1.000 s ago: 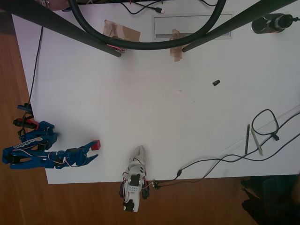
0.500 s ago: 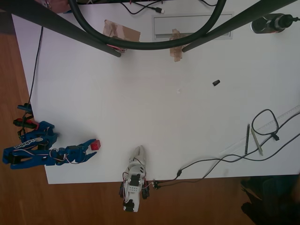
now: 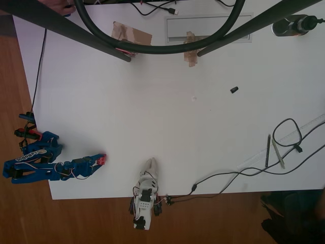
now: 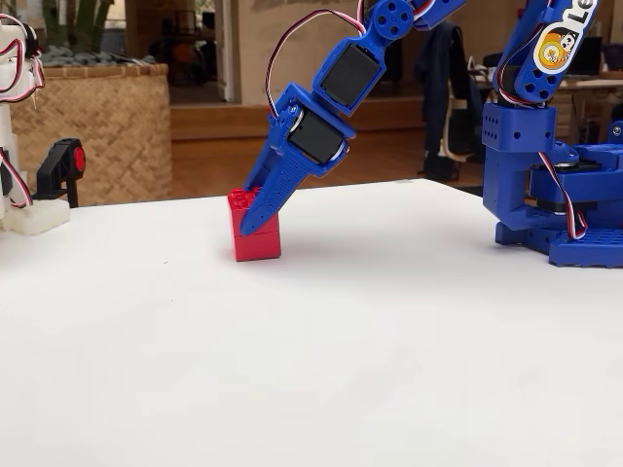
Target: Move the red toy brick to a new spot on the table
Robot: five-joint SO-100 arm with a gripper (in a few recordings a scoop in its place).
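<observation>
The red toy brick (image 3: 102, 159) sits near the bottom-left corner of the white table (image 3: 167, 122) in the overhead view. My blue gripper (image 3: 99, 161) reaches in from the left and is shut on it. In the fixed view the brick (image 4: 258, 245) rests flat on the table (image 4: 341, 341). There the gripper (image 4: 253, 222) slants down from the upper right, and one blue finger (image 4: 275, 190) crosses the brick's upper half and hides part of its studs.
A small black piece (image 3: 234, 90) lies right of centre. Brown tape patches (image 3: 132, 34) and dark stand legs (image 3: 76, 31) cross the top. Cables (image 3: 284, 137) and two pens (image 3: 271, 151) lie at the right. The table's front edge (image 3: 101, 197) is close below the gripper.
The gripper's fingers were spread beside the brick a second ago and have closed onto it. The brick has shifted slightly toward the arm.
</observation>
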